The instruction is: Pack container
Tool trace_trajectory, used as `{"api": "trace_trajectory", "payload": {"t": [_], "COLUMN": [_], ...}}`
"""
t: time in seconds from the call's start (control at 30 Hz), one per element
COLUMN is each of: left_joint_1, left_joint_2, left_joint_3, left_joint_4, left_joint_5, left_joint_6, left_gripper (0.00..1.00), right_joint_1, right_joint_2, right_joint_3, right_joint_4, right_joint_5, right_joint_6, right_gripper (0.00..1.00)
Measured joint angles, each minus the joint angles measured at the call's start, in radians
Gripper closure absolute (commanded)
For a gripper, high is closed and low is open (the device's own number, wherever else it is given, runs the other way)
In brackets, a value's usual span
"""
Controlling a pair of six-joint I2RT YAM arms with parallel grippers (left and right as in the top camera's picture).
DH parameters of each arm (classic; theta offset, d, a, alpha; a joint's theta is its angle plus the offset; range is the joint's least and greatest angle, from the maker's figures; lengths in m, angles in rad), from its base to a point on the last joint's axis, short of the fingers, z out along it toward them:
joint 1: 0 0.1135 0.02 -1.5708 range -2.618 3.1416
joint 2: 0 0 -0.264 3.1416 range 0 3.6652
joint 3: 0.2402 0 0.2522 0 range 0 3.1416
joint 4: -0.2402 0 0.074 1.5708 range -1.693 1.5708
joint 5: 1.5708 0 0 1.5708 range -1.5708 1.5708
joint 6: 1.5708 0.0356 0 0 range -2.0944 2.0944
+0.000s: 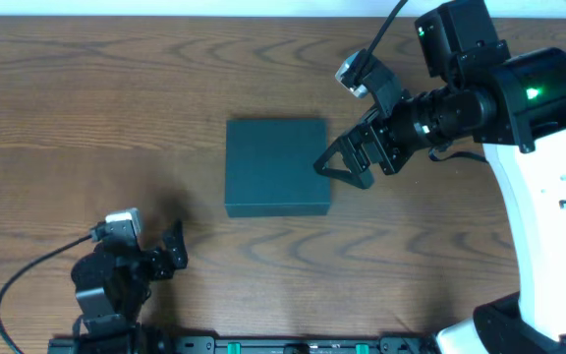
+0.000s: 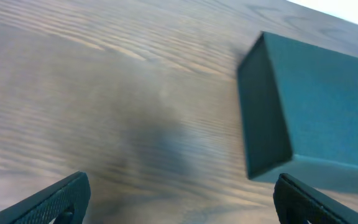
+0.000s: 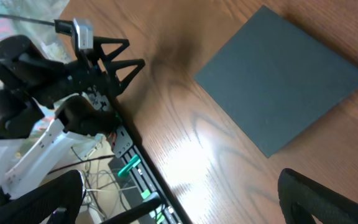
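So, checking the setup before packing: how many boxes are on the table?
1. The dark teal box lies closed mid-view, the right gripper beside its edge; no other shows.

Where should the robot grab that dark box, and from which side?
Probably its right edge, coming from the right. The box lies flat and closed and looks too wide to straddle, and the open right gripper sits at that edge. I can't tell which side hinges.
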Motion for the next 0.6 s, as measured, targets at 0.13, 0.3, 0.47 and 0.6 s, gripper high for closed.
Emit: {"api": "trace_trajectory", "payload": {"t": [0.13,0.3,0.47,0.6], "left_joint_1": [0.000,0.000,0.000,0.000], "left_joint_2": [-0.058,-0.117,-0.145,-0.157], "left_joint_3": [-0.061,-0.126,-0.128,-0.128], "left_joint_4": [0.003,0.066,0.079,0.080], "left_joint_5": [-0.058,-0.093,-0.118,-0.126], "left_joint_6": [-0.031,-0.057,-0.063,-0.064], "left_gripper": [0.05,0.05,0.05,0.05], "right_joint_1": [0.000,0.000,0.000,0.000], "right_joint_2": [0.000,0.000,0.000,0.000], "right_joint_3": [0.000,0.000,0.000,0.000], "right_joint_4": [0.000,0.000,0.000,0.000], "right_joint_5": [0.000,0.000,0.000,0.000], "right_joint_6": [0.000,0.000,0.000,0.000], "right_gripper": [0.01,0.01,0.01,0.01]}}
